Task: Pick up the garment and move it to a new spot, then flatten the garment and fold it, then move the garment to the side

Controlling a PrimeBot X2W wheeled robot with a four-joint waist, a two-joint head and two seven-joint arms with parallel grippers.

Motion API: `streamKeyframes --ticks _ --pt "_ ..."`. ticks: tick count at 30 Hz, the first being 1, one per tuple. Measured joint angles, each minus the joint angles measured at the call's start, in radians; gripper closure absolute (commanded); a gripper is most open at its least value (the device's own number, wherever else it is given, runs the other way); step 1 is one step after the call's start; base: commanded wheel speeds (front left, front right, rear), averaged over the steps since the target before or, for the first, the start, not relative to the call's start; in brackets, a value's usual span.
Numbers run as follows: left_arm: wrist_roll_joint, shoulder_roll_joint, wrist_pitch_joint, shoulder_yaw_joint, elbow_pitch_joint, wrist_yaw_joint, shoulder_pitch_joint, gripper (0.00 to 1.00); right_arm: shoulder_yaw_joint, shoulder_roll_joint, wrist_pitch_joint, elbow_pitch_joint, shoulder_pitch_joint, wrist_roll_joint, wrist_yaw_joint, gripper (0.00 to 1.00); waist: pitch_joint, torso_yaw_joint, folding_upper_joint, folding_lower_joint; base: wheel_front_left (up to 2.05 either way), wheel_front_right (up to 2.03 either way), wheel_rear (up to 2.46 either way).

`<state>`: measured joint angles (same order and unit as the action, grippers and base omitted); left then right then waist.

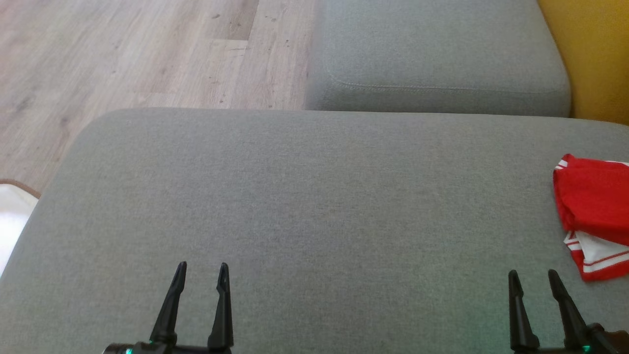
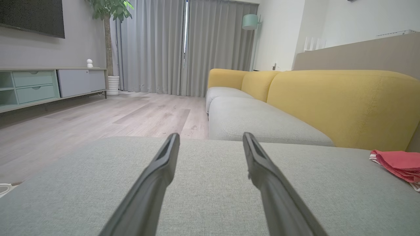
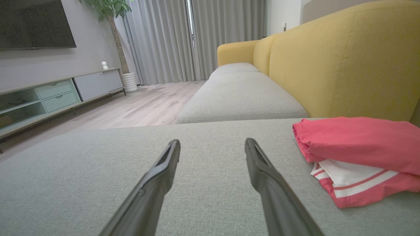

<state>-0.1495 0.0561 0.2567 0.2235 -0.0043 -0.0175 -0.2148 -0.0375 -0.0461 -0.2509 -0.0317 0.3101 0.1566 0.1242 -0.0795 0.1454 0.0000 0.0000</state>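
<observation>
The garment [image 1: 594, 211] is red with white striped trim, folded into a small bundle at the right edge of the grey cushion [image 1: 304, 206]. It also appears as a red bundle [image 3: 357, 157] in the right wrist view and at the far right [image 2: 397, 164] of the left wrist view. My left gripper [image 1: 202, 268] hovers open over the cushion's front left, nothing between its fingers. My right gripper [image 1: 533, 275] is open too, just left of and nearer than the garment, apart from it.
A second grey seat cushion [image 1: 432, 54] lies beyond, with the yellow sofa back [image 1: 594, 54] on the right. Wood floor [image 1: 137, 54] spreads to the left. A TV cabinet [image 2: 39, 85], plant and curtains stand far off.
</observation>
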Motion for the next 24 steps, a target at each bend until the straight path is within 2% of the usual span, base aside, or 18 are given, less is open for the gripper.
streamKeyframes --ticks 9,10,15,24 --pt "0.001 0.000 0.000 -0.001 0.000 0.018 0.000 0.00 0.006 0.002 0.000 0.003 0.000 -0.001 0.000 0.00 -0.009 -0.023 0.0000 0.0000 0.00 0.00 0.00" --pt "0.000 0.000 0.000 0.001 0.011 0.018 0.000 1.00 0.006 0.002 0.000 -0.008 0.000 -0.001 0.000 1.00 -0.009 -0.024 0.0000 0.0000 0.00 0.00 0.00" --pt "-0.006 0.000 -0.001 0.003 0.092 0.018 -0.027 1.00 0.007 0.003 0.005 -0.089 0.016 0.005 0.000 1.00 -0.008 -0.026 0.0000 0.0000 0.00 0.00 0.00" --pt "-0.119 0.003 -0.019 0.000 0.100 0.021 -0.032 1.00 0.007 0.003 0.024 -0.096 0.009 0.115 0.000 1.00 -0.001 -0.035 0.0000 0.0001 0.00 0.00 0.00"
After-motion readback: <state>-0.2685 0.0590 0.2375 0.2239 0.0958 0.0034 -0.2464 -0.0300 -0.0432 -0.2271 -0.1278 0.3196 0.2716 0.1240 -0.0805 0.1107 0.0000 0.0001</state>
